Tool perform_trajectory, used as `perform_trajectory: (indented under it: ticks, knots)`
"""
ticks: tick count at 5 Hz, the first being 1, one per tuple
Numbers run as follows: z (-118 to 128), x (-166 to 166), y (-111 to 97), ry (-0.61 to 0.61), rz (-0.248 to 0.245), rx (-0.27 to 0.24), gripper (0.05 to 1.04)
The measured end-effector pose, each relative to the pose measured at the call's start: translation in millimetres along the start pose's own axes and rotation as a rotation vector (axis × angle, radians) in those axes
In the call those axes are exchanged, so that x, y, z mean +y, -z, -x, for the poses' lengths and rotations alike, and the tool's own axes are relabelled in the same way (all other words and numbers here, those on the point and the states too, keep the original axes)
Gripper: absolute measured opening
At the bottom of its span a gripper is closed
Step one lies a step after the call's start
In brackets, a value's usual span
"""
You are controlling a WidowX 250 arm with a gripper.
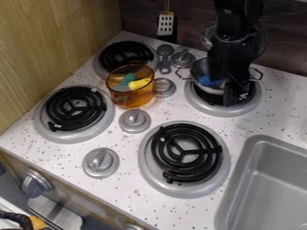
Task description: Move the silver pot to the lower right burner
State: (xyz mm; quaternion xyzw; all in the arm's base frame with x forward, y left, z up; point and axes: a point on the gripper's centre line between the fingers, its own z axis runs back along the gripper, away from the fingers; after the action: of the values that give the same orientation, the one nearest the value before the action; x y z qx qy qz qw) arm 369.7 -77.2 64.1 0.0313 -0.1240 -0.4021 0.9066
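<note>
Silver catches the light on the pot point(200, 70), which sits on the upper right burner point(221, 109) with a blue thing point(211, 81) inside it. My claw point(235, 98) hangs down at the pot's right, near side, hiding much of that part of it, and I cannot tell whether it is wide, narrow or closed on the metal. As I judge it, the step in hand is to get a sure hold here, so before lifting I should make certain that I have the wall or rim and not just an edge of the thin right handle point(258, 74), which would let the pot swing and tip. Once it is held, I would raise it straight up until its base is above the black coil, then pause to see that it hangs level, since a hold on one side will likely make it lean and could spill the blue thing. From there the way to the lower right burner point(183, 153) is short, toward the camera and a little left. I should keep off the amber pot point(130, 90) on the left and not stray over the sink point(238, 179) on the right. Over the coil, I would centre the pot's base, not my claw, lower slowly until the base bears flat, and only then let go.
</note>
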Motion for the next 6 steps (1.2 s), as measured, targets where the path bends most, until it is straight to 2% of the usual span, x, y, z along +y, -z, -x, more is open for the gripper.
perform_trajectory:
  ticks: [1, 2, 3, 5, 6]
  knots:
    - [-7, 4, -4, 0.055, -0.025, -0.005, 0.999]
    - [-14, -1, -2, 0.201, -0.019, -0.003, 1.0]
    - [-19, 0, 0, 0.258, 0.004, 0.008, 1.0]
    - [-24, 2, 11, 0.278, 0.031, 0.009, 1.0]
    - [-22, 5, 16, 0.265, 0.024, -0.01, 1.0]
